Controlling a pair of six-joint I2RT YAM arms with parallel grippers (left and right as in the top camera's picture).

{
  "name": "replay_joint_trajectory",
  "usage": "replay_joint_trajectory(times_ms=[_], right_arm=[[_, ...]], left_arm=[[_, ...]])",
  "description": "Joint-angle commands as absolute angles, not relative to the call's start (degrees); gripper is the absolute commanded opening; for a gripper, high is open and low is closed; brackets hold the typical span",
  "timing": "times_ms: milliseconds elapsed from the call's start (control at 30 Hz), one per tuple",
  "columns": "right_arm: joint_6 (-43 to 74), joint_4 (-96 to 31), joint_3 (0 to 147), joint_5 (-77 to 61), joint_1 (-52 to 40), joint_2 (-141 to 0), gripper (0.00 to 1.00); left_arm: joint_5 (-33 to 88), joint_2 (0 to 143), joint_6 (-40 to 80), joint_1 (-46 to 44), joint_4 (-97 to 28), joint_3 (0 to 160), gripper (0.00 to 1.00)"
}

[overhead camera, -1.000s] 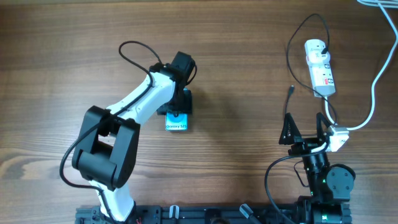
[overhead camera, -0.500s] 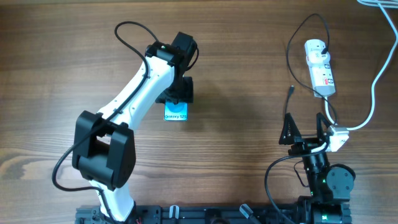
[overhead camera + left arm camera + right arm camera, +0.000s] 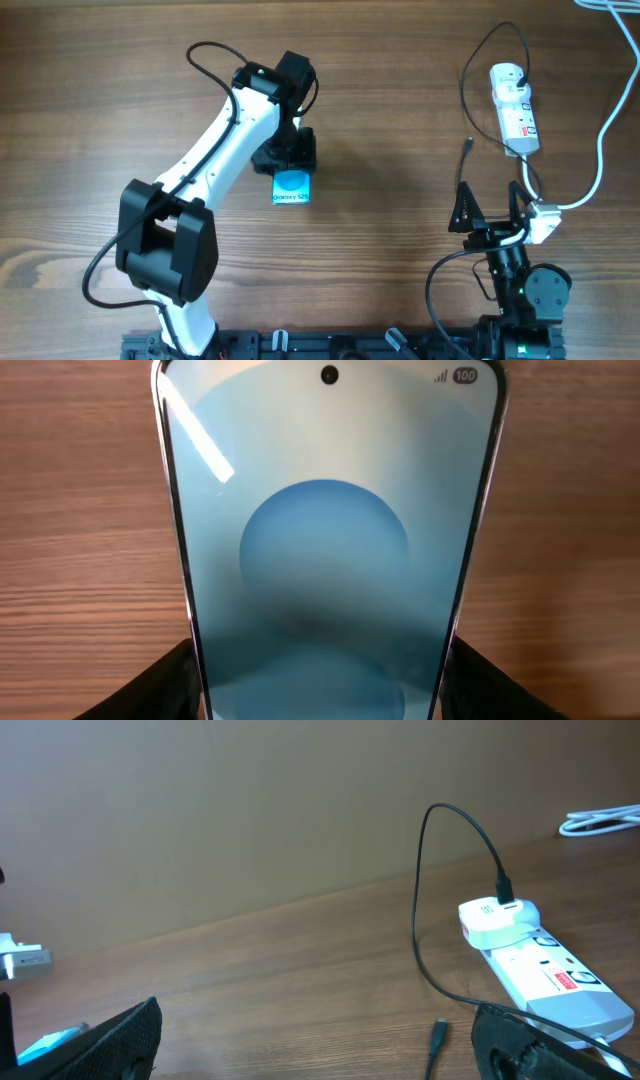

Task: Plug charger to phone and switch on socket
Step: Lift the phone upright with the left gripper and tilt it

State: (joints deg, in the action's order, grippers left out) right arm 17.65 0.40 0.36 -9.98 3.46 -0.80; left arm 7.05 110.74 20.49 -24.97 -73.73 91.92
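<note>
**Left gripper** [image 3: 286,160] was clenched on the phone's [image 3: 291,188] sides, left of centre above the table [image 3: 380,100]. The phone was well apart from the charger [image 3: 416,910], whose tip [image 3: 468,146] lay loose beside the socket [image 3: 514,108]. **Right gripper** [image 3: 490,212] was released and empty, near that tip.

Probable hazards:
- The phone could twist or slip in the narrow side grip.
- The light tip could skate away when pinched.
- The slack cable could snag the right fingers or tug the socket.

Counts: one phone, one charger, one socket, one white cord [image 3: 600,150], two grippers.
</note>
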Motion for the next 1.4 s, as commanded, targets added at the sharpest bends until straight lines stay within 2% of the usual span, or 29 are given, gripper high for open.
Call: replay_joint_trajectory(times_ms=[0,200,500,733,900,967,1067,1233,1367], right_arm=[[16.69,0.58,0.3,-8.78,3.6,-0.69,1.0],[16.67,0.58,0.3,-8.78,3.6,-0.69,1.0],[16.67,0.58,0.3,-8.78,3.6,-0.69,1.0],[16.67,0.58,0.3,-8.78,3.6,-0.71,1.0],[16.86,0.6,0.3,-8.86,3.6,-0.71,1.0],[36.49,0.6,0.3,-10.17,3.6,-0.89,0.99],[57.58,1.48,0.3,-20.34,3.6,-2.66,1.0],[61.65,1.83,0.3,-39.86,3.6,-8.51,0.99],[61.69,1.83,0.3,-40.95,3.6,-14.55,0.99]], left_arm=[[15.35,109.49,20.45,-24.97,-74.02,93.89,0.49],[21.32,109.49,27.86,-24.95,-72.79,93.89,0.49],[48.97,109.49,27.27,-21.12,-75.81,93.89,0.45],[56.12,109.49,27.27,-20.64,-77.45,93.89,0.46],[56.14,109.49,27.27,-20.64,-77.41,93.89,0.46],[56.14,109.49,27.31,-20.64,-76.73,93.89,0.46],[56.18,109.49,27.53,-20.64,-76.44,93.89,0.46],[60.88,109.49,27.94,-20.64,-73.73,93.89,0.45],[60.88,109.49,27.92,-20.64,-73.3,93.89,0.45]])
